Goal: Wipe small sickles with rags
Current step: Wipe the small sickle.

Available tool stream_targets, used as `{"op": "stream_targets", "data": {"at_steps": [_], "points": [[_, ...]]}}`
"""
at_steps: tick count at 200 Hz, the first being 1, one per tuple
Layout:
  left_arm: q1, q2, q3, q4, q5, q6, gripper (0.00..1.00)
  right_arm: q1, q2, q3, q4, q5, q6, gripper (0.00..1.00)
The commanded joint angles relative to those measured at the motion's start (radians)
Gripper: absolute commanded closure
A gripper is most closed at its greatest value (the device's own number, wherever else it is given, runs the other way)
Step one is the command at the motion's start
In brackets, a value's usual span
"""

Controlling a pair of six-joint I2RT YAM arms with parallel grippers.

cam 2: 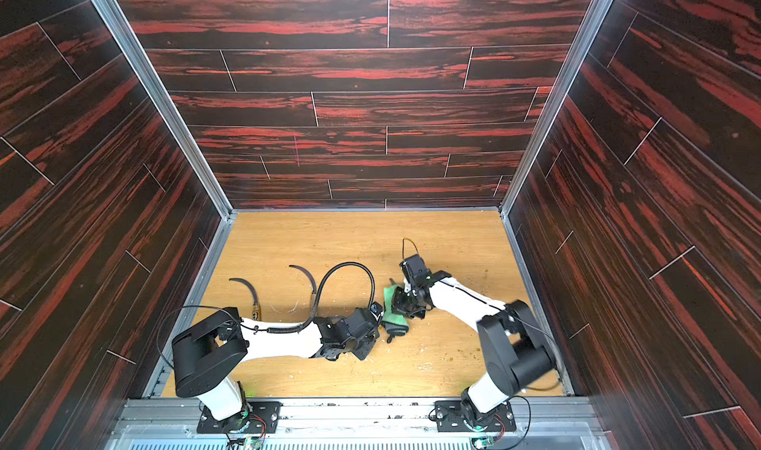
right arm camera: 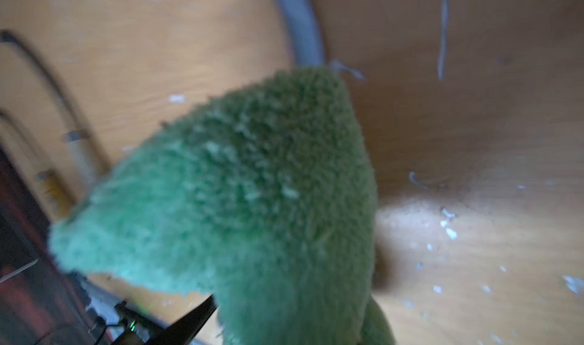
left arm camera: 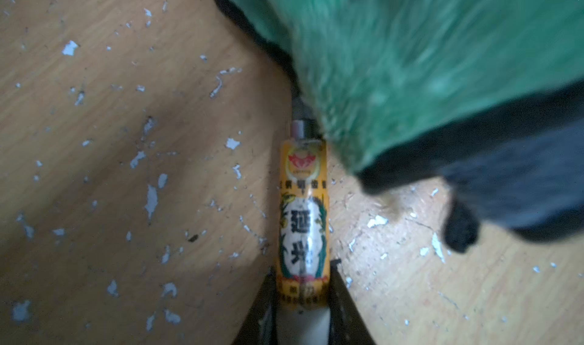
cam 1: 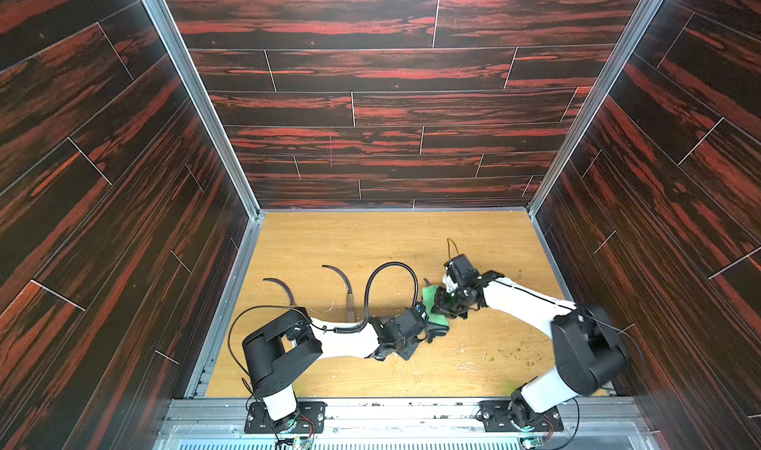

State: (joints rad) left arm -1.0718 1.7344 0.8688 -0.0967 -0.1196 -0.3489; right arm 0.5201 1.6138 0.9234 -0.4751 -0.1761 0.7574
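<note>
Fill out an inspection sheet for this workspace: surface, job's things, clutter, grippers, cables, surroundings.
Surface: pale wooden tabletop, scuffed.
Job's things: two small dark-bladed sickles lie loose, the outer sickle and the inner sickle. The third sickle's yellow-labelled handle is gripped, and its blade runs under the fluffy green cloth with dark edging.
Clutter: white flecks, yellowish crumbs.
Grippers: left gripper shut on the labelled handle; right gripper shut on the cloth.
Cables: black ribbed cable loops above the left arm; thin black wire by its base.
Surroundings: dark red wood-pattern walls, aluminium frame posts.
</note>
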Motion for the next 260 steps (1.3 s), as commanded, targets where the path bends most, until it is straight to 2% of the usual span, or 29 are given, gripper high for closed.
{"op": "stream_targets", "data": {"at_steps": [1,59,99,144,218,260], "points": [[-0.008,0.046,-0.024,-0.066,0.045,-0.012,1.00,0.004,0.077,-0.001,0.097,-0.018,0.048,1.00],[-0.008,0.056,-0.032,-0.051,0.065,-0.008,1.00,-0.003,0.217,0.039,0.139,-0.015,0.049,1.00],[-0.008,0.041,-0.056,-0.050,0.080,-0.003,1.00,-0.054,0.297,0.116,0.101,0.019,0.005,1.00],[-0.008,0.024,-0.086,-0.046,0.086,-0.002,1.00,-0.117,0.355,0.257,0.036,0.024,-0.062,1.00],[-0.008,0.024,-0.099,-0.052,0.092,0.002,1.00,-0.194,0.489,0.536,-0.042,-0.038,-0.175,1.00],[-0.008,0.024,-0.090,-0.071,0.080,-0.002,1.00,-0.260,0.462,0.616,-0.035,-0.089,-0.207,1.00]]}}
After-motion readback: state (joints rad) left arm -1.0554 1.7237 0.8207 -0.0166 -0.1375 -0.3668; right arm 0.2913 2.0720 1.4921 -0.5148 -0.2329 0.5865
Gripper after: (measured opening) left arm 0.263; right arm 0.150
